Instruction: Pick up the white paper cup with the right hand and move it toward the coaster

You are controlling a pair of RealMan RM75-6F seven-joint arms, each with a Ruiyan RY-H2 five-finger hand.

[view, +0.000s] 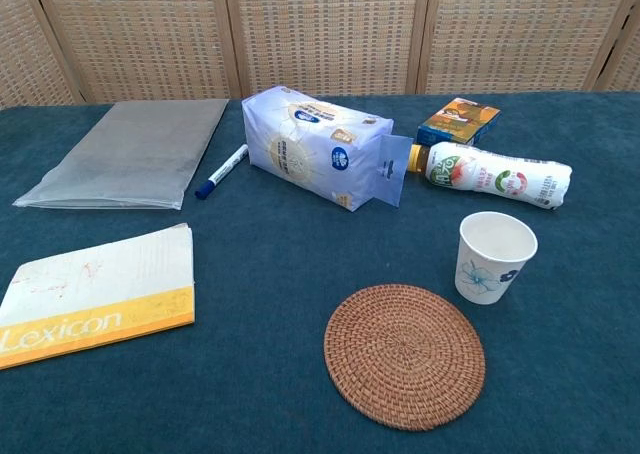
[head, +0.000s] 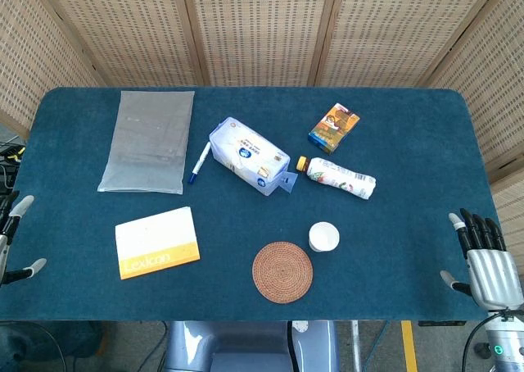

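The white paper cup (head: 323, 237) (view: 494, 257) stands upright on the blue table, just to the right of and a little behind the round woven coaster (head: 282, 271) (view: 405, 354). The cup has a small blue flower print. My right hand (head: 485, 261) hangs open at the table's right front corner, far to the right of the cup, fingers apart and holding nothing. My left hand (head: 12, 241) shows only partly at the left edge in the head view, fingers spread and empty. Neither hand appears in the chest view.
Behind the cup lie a plastic bottle (head: 342, 178) on its side, an orange box (head: 334, 127) and a white-and-blue bag (head: 248, 155). A marker (head: 200, 162), a grey pouch (head: 149, 140) and a yellow Lexicon book (head: 157, 242) lie to the left.
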